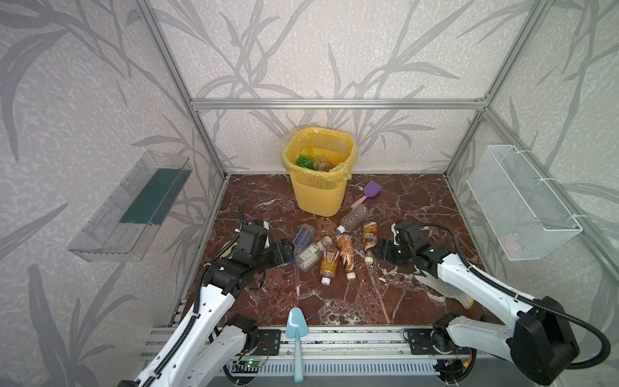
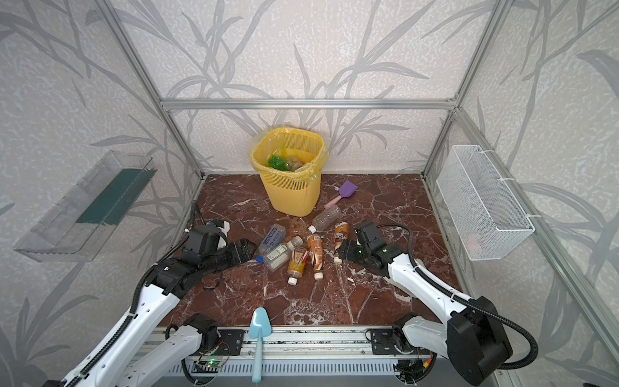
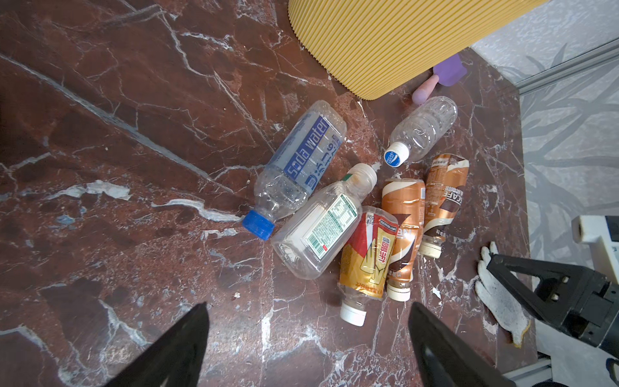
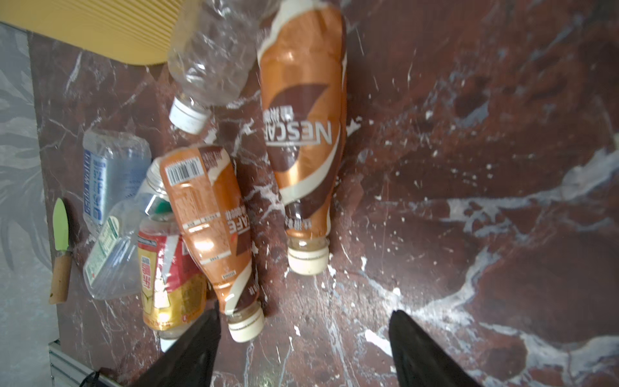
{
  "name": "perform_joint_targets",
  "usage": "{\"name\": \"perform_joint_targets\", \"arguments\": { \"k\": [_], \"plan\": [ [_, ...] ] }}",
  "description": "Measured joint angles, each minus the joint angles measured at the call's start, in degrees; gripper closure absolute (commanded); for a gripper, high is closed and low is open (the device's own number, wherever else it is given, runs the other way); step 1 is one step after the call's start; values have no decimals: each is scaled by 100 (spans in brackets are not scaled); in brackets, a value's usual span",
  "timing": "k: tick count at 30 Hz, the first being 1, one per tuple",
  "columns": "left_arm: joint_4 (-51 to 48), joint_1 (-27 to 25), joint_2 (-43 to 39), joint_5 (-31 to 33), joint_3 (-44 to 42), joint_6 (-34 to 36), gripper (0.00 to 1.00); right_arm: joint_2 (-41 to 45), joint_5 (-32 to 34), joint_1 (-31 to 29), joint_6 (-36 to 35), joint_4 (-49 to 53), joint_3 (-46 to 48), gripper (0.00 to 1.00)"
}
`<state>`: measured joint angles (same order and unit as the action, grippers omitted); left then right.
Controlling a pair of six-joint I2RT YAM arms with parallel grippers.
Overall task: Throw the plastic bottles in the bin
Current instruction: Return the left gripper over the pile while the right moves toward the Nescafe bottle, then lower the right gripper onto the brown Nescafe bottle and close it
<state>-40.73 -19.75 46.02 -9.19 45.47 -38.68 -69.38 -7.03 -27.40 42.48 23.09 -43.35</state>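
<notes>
Leaf-patterned walls [image 1: 301, 50] enclose marble floor [image 1: 335, 295] bearing the bin [image 1: 318, 197].

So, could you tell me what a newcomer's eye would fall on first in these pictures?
Probably the tall yellow bin at the back of the marble floor, with a green bottle showing inside. Next come the six plastic bottles lying in a loose cluster in front of it, with the open left gripper and right gripper on either side. A light blue shovel lies across the front edge.
</notes>
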Motion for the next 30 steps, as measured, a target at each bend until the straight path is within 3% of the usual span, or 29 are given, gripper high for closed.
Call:
{"name": "perform_joint_targets", "arguments": {
  "k": [14, 30],
  "plan": [
    [90, 0, -319, -101, -240, -166, 8, -1794, 105, 195, -468, -109, -1169, 22],
    [87, 0, -446, -142, -278, -249, 8, -3246, 212, 400, -879, -28, -2138, 28]
  ]
}}
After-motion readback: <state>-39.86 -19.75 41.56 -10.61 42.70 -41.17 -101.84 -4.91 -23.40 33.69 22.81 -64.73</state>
